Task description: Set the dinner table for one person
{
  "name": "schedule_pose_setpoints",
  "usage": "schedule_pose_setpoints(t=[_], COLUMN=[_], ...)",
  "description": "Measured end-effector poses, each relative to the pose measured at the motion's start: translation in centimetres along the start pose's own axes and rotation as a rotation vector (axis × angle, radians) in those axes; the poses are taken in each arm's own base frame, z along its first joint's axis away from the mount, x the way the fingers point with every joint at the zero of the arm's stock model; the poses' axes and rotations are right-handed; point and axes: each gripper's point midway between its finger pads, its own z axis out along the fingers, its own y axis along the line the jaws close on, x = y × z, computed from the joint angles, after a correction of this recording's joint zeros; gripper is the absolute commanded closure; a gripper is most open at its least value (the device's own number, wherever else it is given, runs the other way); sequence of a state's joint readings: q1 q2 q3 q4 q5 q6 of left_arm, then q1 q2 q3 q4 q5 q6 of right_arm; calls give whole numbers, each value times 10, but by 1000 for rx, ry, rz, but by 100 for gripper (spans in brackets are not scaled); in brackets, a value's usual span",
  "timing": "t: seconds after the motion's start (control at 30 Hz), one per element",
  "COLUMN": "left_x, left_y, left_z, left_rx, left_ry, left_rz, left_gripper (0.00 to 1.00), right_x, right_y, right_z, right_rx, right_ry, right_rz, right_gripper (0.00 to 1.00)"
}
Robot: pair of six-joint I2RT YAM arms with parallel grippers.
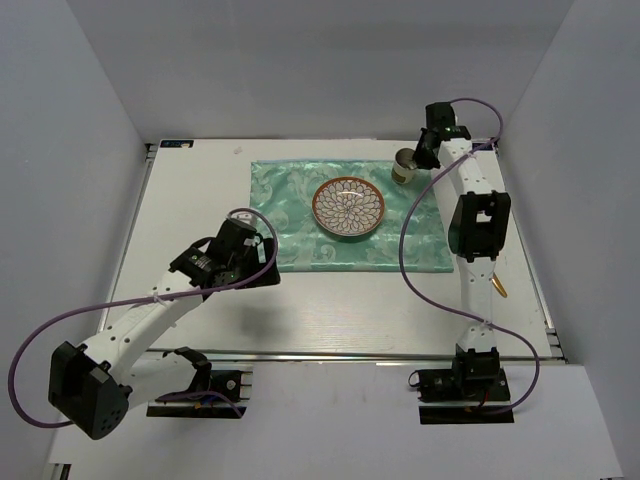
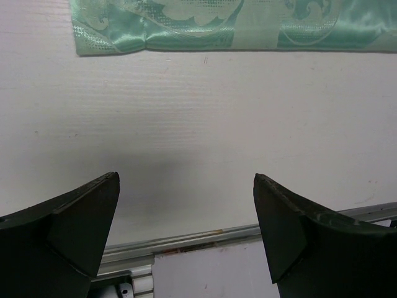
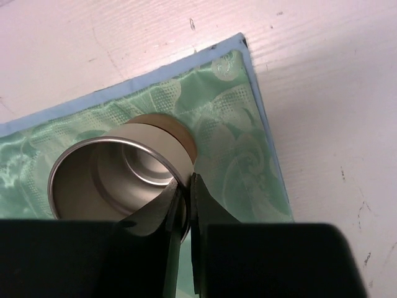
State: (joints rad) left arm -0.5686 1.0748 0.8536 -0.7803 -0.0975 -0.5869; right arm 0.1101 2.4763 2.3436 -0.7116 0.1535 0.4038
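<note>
A patterned plate [image 1: 348, 208] sits in the middle of the green cloth mat [image 1: 300, 215] on the white dinner table [image 1: 200, 190]. My right gripper [image 1: 424, 158] is shut on the rim of a metal cup [image 1: 404, 166] at the mat's far right corner; in the right wrist view one finger is inside the cup [image 3: 111, 180] and one outside, gripper [image 3: 186, 183]. The cup rests on the mat [image 3: 242, 155]. My left gripper [image 2: 186, 186] is open and empty over bare table near the mat's near left edge [image 2: 186, 31]; it also shows from above [image 1: 262, 262].
A silver metal rail [image 1: 350, 353] runs along the table's near edge, also seen in the left wrist view [image 2: 186, 239]. A small gold object [image 1: 499, 288] lies by the right arm near the table's right edge. White walls enclose the table on three sides.
</note>
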Motion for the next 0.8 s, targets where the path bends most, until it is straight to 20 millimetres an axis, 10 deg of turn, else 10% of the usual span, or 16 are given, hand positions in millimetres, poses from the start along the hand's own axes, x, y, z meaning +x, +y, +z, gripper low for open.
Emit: schedule_pose_setpoints(t=[0.13,0.17,0.37,0.57,0.7,0.8], left_x=[-3,-3,-7,-20,-37,-41], left_y=[-4,-5,-5,8,18,23], left_z=[1,1,-2,-18,-35,-45], left_rx=[21,24,29,-45,-100,-104], left_ry=[-11,-13,-35,-88,-171,-214], left_rz=[7,9,10,10,17,18], left_gripper=[2,2,2,2,2,2], right_x=[-7,-8,-24,-48,2,69], right_y=[2,3,8,-4,-59,-109], right_z=[-1,-1,-22,-140,-227,-246], right_rx=[-14,-17,-47,-70,-26,55], right_ry=[-20,-24,-62,-165,-253,-245], right_rz=[9,8,-2,8,64,88], right_gripper=[40,12,11,11,11,11])
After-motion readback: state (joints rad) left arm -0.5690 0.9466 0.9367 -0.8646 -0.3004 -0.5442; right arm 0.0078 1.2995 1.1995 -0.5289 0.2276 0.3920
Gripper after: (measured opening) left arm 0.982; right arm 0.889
